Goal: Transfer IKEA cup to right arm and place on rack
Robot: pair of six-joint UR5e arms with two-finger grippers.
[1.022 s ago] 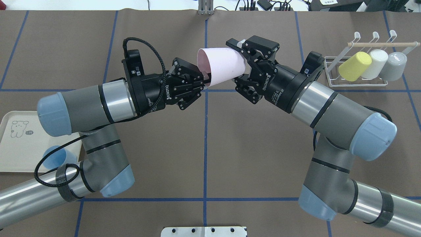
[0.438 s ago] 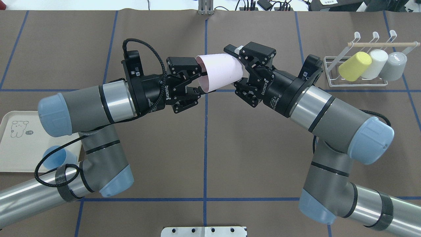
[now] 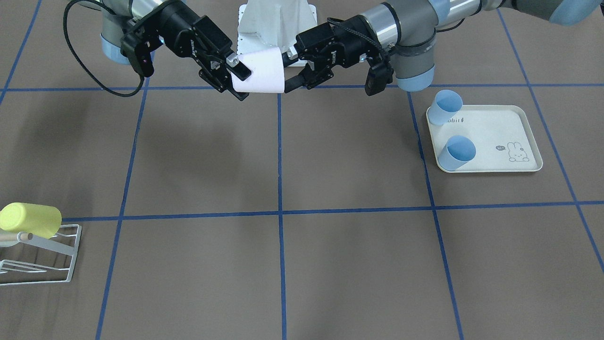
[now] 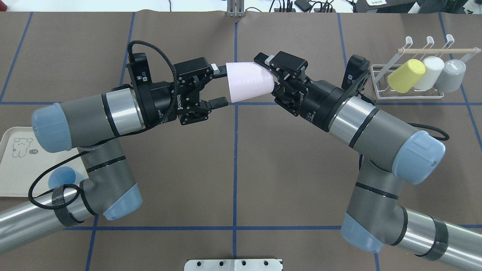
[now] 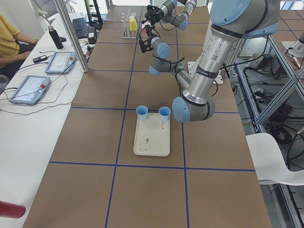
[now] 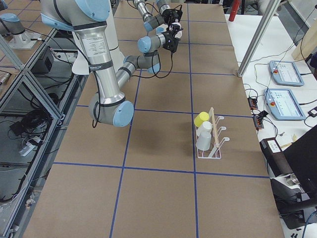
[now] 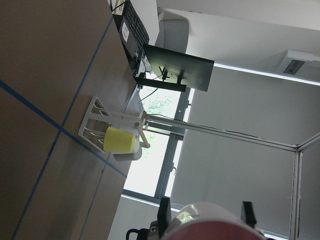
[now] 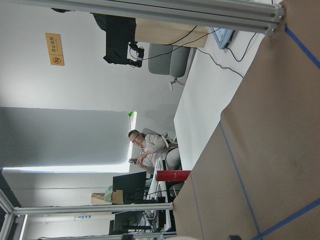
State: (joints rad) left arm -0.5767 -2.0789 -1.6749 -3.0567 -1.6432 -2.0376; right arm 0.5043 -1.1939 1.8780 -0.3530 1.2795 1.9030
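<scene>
1. The IKEA cup [image 4: 246, 84], pale pink, hangs on its side in the air above the table [image 4: 233, 169], at about 12 o'clock from the table's centre in the overhead view; its wide mouth faces 9 o'clock and its narrower base 3 o'clock
2. The right gripper [image 4: 268, 79], at the end of the right arm [image 4: 376, 124], is clamped on the cup's base end; one finger [image 4: 263, 60] lies along the upper wall, while the other sits below the cup and is mostly hidden
3. The left gripper [image 4: 217, 85] faces the cup's mouth from 9 o'clock with its jaws spread wide and nothing held; whether the upper fingertip touches the rim I cannot tell
4. The rack [image 4: 406, 97] stands at 2 o'clock, well apart from the cup; a yellow cup [image 4: 406, 76], a white cup [image 4: 428, 72] and a grey cup [image 4: 453, 75] lean side by side on it, below its wooden rod [image 4: 438, 50]
5. A cream tray [image 4: 19, 173] lies at 8 o'clock, partly under the left arm; the front-facing view shows two blue cups [image 3: 458, 152] on it, both along the edge nearer the table's middle
</scene>
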